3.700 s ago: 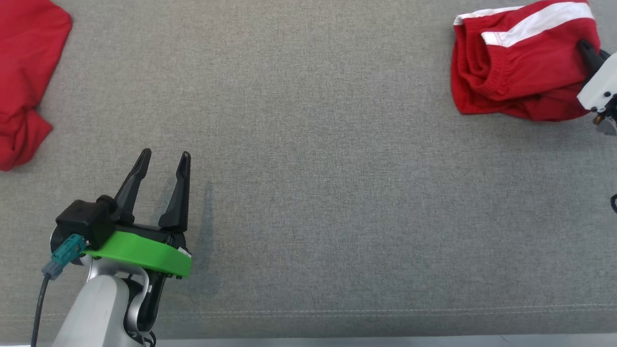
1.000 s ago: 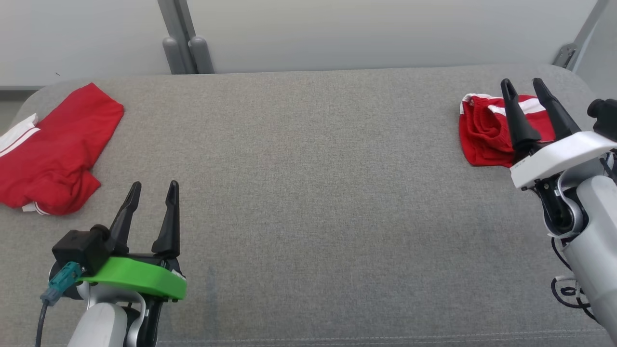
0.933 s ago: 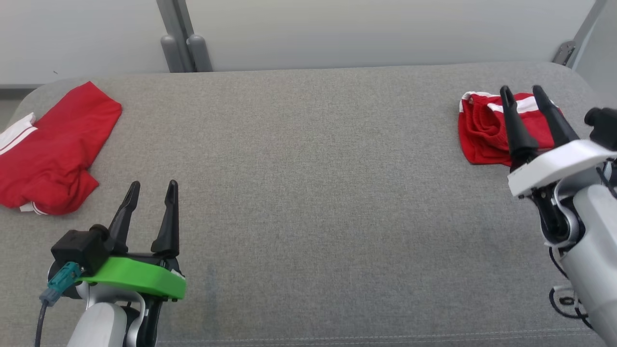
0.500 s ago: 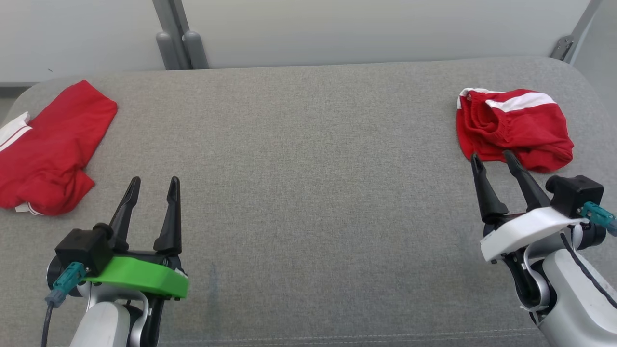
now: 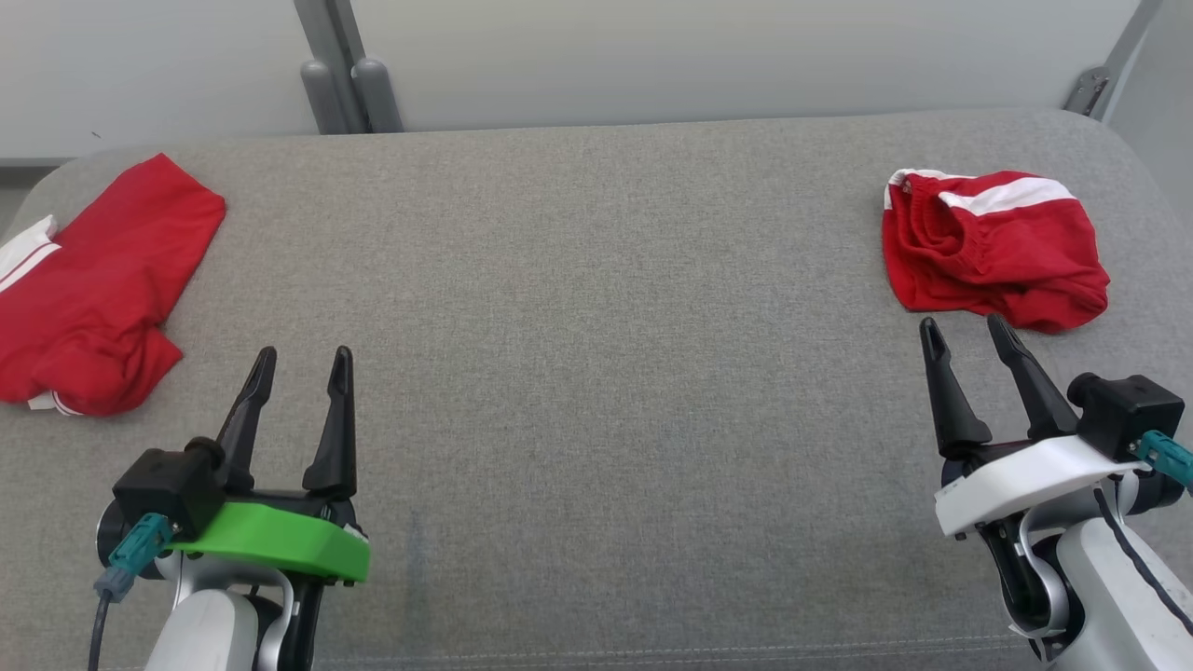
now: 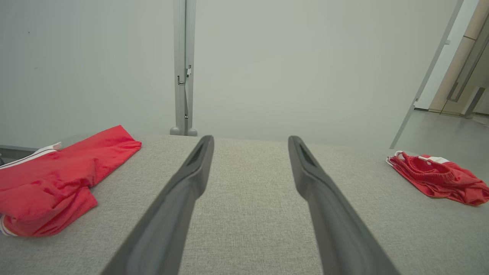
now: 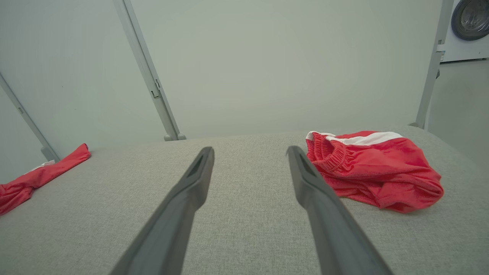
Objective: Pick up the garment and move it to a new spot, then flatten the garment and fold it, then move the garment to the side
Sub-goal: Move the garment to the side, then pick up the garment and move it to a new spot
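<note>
Left end effector (image 5: pixel 305 354) and right end effector (image 5: pixel 961 322) gape empty; far-left garment (image 5: pixel 93 270) is cut off.

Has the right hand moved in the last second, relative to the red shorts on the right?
Yes. The right hand drew back toward the robot: it overlapped the red shorts before, and now it sits open just short of them.

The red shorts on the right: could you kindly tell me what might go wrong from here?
1. The red shorts lie bunched, not flat, so the fold may slump open.
2. They sit near the rounded right corner of the grey table; a nudge from the open right claw just short of them could push them toward the edge.
</note>
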Robot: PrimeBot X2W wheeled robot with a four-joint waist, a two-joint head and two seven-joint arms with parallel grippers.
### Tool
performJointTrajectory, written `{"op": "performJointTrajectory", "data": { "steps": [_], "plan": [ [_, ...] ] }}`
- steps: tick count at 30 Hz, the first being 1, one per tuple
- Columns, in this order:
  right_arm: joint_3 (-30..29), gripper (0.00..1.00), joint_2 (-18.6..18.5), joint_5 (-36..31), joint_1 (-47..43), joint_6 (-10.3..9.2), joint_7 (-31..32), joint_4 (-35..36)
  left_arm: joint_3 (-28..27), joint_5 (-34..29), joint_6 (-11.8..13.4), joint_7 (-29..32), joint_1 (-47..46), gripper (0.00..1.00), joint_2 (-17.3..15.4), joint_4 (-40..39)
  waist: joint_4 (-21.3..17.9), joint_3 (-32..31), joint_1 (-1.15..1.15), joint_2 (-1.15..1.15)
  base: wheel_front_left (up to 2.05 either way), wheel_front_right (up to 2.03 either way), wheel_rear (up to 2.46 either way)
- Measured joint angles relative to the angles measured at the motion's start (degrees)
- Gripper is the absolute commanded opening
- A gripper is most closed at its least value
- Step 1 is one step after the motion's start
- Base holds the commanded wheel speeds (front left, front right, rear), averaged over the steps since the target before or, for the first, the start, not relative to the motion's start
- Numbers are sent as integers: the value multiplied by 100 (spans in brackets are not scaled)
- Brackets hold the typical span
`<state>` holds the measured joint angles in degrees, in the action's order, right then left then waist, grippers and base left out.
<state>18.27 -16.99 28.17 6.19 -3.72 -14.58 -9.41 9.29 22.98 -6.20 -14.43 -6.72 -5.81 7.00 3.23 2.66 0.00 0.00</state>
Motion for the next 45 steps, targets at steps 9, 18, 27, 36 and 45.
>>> {"op": "performJointTrajectory", "data": {
  "steps": [9,18,27,36,45],
  "plan": [
    [-129,100,63,-104,-225,-30,0,261,-26,-10,0,0,40,100,66,-2,31,13,0,0,0,0,0],
    [-289,100,166,-145,-423,-43,0,449,-90,-42,-1,0,57,100,91,-3,25,-6,0,0,0,0,0],
    [-358,100,193,-203,-524,-36,0,545,-102,-49,-8,0,60,100,116,1,48,-20,0,0,0,0,0],
    [-397,100,159,-213,-576,89,0,572,-51,-56,-25,0,61,100,145,92,219,-10,0,0,0,0,0],
    [-312,100,122,-294,-576,252,0,525,-25,-59,-42,0,60,100,168,172,625,-9,0,0,0,0,0]
  ]
}}
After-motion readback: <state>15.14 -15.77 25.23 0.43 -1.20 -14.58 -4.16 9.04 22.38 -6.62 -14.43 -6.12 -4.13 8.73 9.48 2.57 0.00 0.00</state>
